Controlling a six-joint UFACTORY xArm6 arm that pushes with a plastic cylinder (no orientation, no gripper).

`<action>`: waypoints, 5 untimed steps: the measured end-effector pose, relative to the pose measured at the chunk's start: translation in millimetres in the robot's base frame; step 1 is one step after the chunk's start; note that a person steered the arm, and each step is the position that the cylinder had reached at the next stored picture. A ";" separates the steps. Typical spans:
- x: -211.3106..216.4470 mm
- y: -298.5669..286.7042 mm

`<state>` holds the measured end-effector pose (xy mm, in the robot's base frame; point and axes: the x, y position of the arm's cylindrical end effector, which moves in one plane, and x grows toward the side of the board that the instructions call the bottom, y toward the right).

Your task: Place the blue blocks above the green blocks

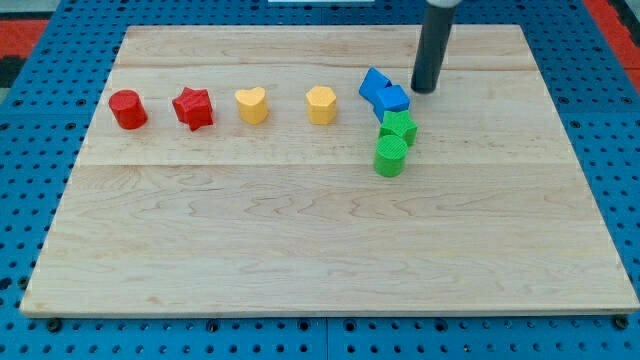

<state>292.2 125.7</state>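
Note:
Two blue blocks (pixel 383 92) lie touching each other near the board's upper right of centre. Just below them sit a green star-like block (pixel 399 127) and a green cylinder (pixel 391 156), touching one another. My tip (pixel 424 90) stands just to the right of the blue blocks, close to the right one, and above the green star-like block.
A row runs along the upper left: a red cylinder (pixel 127 109), a red star (pixel 193 107), a yellow heart (pixel 252 104) and a yellow hexagon-like block (pixel 321 104). The wooden board (pixel 320 240) lies on a blue pegboard surface.

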 end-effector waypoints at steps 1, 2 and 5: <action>-41.2 -67.1; -9.9 -89.2; 12.0 -54.9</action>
